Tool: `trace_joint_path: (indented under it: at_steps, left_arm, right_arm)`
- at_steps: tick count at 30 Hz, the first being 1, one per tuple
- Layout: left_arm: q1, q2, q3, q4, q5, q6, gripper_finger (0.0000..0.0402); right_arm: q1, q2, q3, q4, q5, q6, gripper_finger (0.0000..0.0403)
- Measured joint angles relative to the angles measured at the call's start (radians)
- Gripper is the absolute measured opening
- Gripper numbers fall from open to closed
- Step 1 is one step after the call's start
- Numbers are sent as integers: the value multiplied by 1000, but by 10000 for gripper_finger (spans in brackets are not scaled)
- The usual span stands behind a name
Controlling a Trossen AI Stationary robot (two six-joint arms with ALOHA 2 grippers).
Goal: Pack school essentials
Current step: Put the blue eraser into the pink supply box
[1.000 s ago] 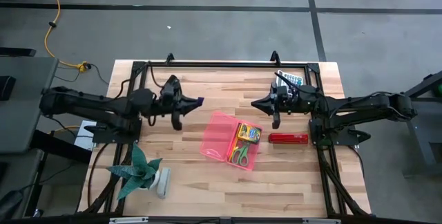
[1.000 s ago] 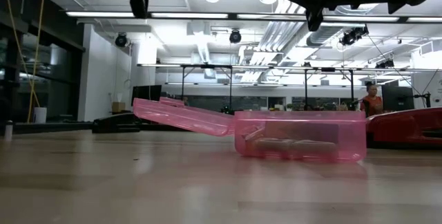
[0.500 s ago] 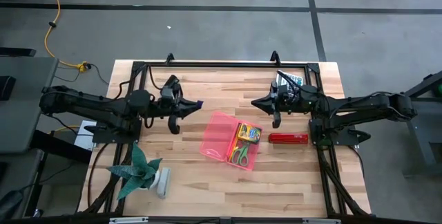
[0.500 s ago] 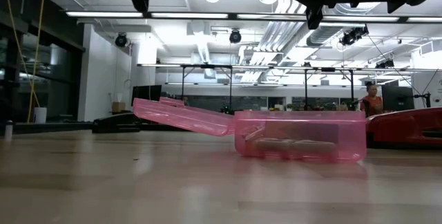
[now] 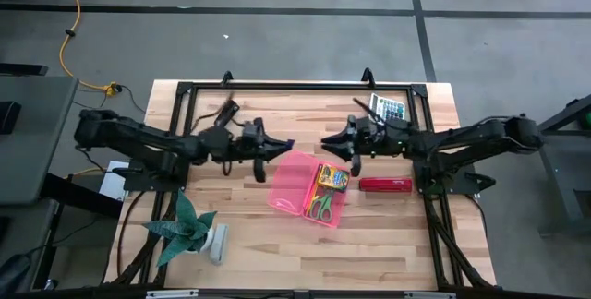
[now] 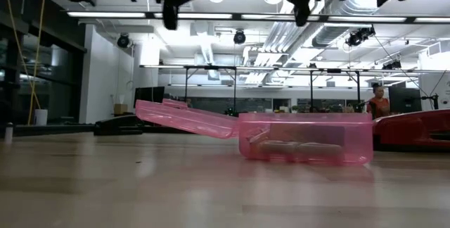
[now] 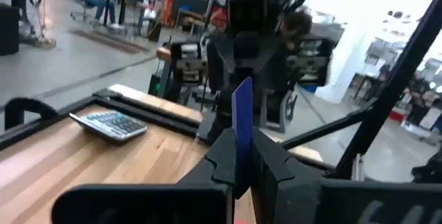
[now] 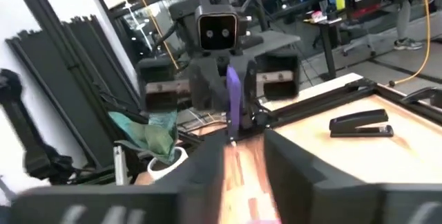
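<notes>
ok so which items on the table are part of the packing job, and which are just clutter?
Job:
- open pink translucent plastic case
- yellow crayon box inside it
- green-handled scissors inside it
- thin flat blue piece gripped by the left gripper, near the case
- right gripper, nothing visibly in it

Lying about:
- red stapler
- grey calculator
- green leafy plant in a white pot

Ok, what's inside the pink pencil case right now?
In the open pink case, seen from above, lie a yellow-green crayon box and green-handled scissors. Whatever lies under them is covered. The flipped-open lid looks bare. From table height the tinted wall blurs the contents.
</notes>
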Motion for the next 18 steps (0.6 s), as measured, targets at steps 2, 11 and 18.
trace_joint_path:
  at_steps: [2, 11, 18]
  left_arm:
    - [0, 59, 40, 1, 24, 0, 0]
    - [0, 154, 140, 4, 71, 0, 0]
    - [5, 174, 141, 10, 71, 0, 0]
  right_arm:
    - [9, 47, 38, 2, 19, -12, 112]
    - [7, 136, 91, 7, 33, -23, 195]
    - [16, 140, 92, 67, 25, -22, 171]
